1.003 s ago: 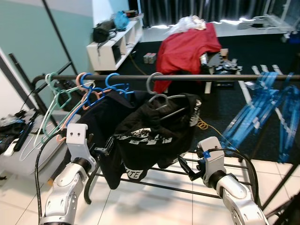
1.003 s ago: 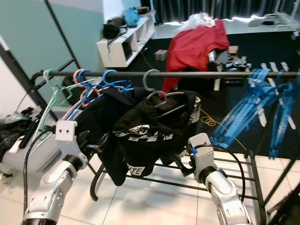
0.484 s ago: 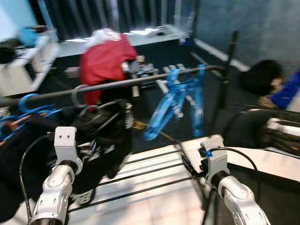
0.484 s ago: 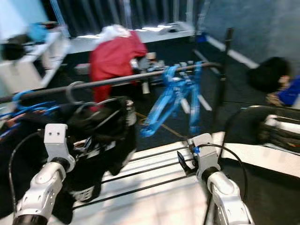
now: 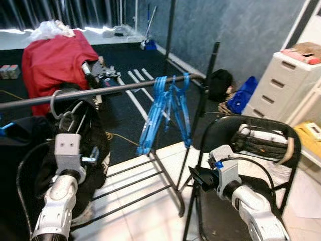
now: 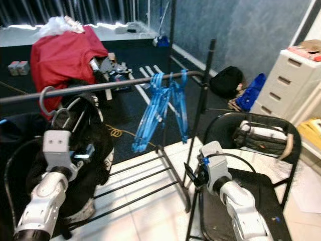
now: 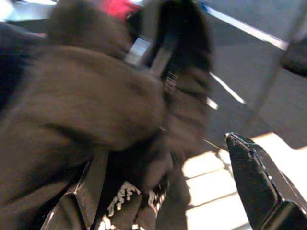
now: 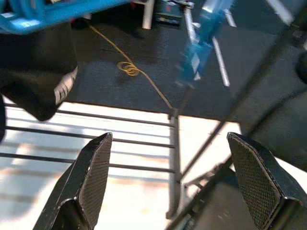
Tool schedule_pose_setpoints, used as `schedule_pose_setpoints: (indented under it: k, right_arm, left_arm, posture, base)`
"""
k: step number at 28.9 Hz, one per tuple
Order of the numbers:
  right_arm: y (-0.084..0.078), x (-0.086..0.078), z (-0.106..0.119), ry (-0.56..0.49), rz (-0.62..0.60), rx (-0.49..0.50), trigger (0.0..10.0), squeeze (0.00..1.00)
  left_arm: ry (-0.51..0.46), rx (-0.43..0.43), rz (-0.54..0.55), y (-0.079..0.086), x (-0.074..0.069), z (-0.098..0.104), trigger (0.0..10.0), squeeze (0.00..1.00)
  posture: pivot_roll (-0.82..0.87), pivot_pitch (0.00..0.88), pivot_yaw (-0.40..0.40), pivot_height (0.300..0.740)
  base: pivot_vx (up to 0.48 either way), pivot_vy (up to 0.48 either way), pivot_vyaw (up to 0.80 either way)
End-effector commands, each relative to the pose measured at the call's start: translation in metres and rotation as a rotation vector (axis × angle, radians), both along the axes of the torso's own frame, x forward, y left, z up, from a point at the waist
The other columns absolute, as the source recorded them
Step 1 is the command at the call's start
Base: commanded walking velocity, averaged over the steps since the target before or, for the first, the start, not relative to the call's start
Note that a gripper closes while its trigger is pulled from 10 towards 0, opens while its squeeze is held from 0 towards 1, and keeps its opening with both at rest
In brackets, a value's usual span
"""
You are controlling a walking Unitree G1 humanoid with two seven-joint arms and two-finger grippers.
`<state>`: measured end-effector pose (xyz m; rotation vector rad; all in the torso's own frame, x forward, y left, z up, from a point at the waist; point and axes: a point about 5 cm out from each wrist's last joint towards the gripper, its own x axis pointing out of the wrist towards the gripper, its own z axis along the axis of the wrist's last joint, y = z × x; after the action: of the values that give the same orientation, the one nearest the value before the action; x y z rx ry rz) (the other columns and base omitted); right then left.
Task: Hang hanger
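Observation:
A dark rail of a clothes rack runs across in front of me. Several blue hangers hang bunched near its right end. To the left, a grey wire hanger carries a black garment. My left gripper is open and raised close against that garment, which looms blurred in the left wrist view beside one black finger. My right gripper is open with nothing in it, by the rack's right post; its fingers spread wide above the rack's low bars.
A black folding chair stands right of the rack with a dark bundle at its backrest. A white drawer unit is at far right. Behind are a red cloth pile, a black bag and a yellow cable.
The camera has swung to the right: the rack's left end with the coloured hangers has left the picture, and the chair and drawers have come in. Both arms keep their raised pose.

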<state>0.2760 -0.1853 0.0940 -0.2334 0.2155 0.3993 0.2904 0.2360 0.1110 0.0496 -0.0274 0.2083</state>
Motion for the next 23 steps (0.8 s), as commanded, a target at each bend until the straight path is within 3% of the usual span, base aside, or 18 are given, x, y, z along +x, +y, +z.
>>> schedule_pose_setpoints:
  k: [1,2,6,7,10,11,12,14,17,18,21,23]
  right_arm:
    - [-0.002,0.001,0.001,-0.004,0.007,-0.01,10.0,0.0]
    - [-0.002,0.0,0.0,-0.003,0.012,-0.01,10.0,0.0]
    - [-0.001,0.0,0.0,-0.001,0.016,-0.009,10.0,0.0]
    - [-0.001,0.0,-0.001,0.004,0.014,0.002,10.0,0.0]
    - [-0.001,0.0,-0.001,0.007,0.011,0.01,10.0,0.0]
    - [-0.001,-0.001,-0.002,0.01,0.01,0.014,10.0,0.0]
    - [-0.001,-0.001,-0.002,0.01,0.01,0.014,10.0,0.0]
    - [-0.001,-0.002,-0.003,0.016,0.01,0.019,10.0,0.0]
    - [-0.001,-0.002,-0.003,0.016,0.01,0.019,10.0,0.0]
    - [-0.001,-0.002,-0.004,0.018,0.011,0.021,10.0,0.0]
    - [-0.002,-0.003,-0.004,0.022,0.011,0.024,10.0,0.0]
    - [-0.002,-0.003,-0.006,0.029,0.013,0.032,10.0,0.0]
  left_arm:
    - [-0.051,-0.022,0.034,0.005,-0.005,0.008,10.0,0.0]
    - [-0.106,-0.029,0.034,0.011,-0.007,0.023,10.0,0.0]
    - [-0.145,-0.031,0.031,0.014,-0.009,0.034,10.0,0.0]
    - [-0.187,-0.026,-0.052,0.011,-0.011,0.05,10.0,0.0]
    - [-0.209,-0.019,-0.117,0.007,-0.012,0.06,10.0,0.0]
    - [-0.201,-0.018,-0.213,0.001,-0.016,0.064,10.0,0.0]
    - [-0.201,-0.018,-0.213,0.001,-0.016,0.064,10.0,0.0]
    - [-0.145,0.018,-0.388,-0.008,-0.027,0.062,10.0,0.0]
    - [-0.145,0.018,-0.388,-0.008,-0.027,0.062,10.0,0.0]
    - [-0.119,0.027,-0.46,-0.01,-0.032,0.062,10.0,0.0]
    - [-0.082,0.057,-0.517,-0.01,-0.037,0.061,10.0,0.0]
    - [0.005,0.125,-0.589,-0.01,-0.042,0.054,10.0,0.0]
  posture:
    - [-0.1,0.001,-0.037,0.74]
    - [-0.1,0.002,-0.025,0.74]
    - [-0.1,0.002,-0.025,0.74]
    - [-0.1,0.0,-0.011,0.74]
    - [-0.1,0.0,-0.01,0.74]
    - [-0.1,0.0,-0.002,0.74]
    - [-0.1,0.0,-0.002,0.74]
    - [-0.11,0.0,0.0,0.74]
    - [-0.11,0.0,0.0,0.74]
    - [-0.11,0.0,0.001,0.74]
    - [-0.1,0.0,0.002,0.74]
    - [-0.1,0.0,0.003,0.74]
  base:
    - [0.0,0.0,0.0]
    - [0.0,0.0,0.0]
    - [0.0,0.0,0.0]
    - [0.0,0.0,0.0]
    - [0.0,0.0,0.0]
    - [0.0,0.0,0.0]
    - [0.0,0.0,0.0]
    - [0.0,0.0,0.0]
    - [0.0,0.0,0.0]
    - [0.0,0.0,0.0]
    - [0.0,0.0,0.0]
    - [0.0,0.0,0.0]
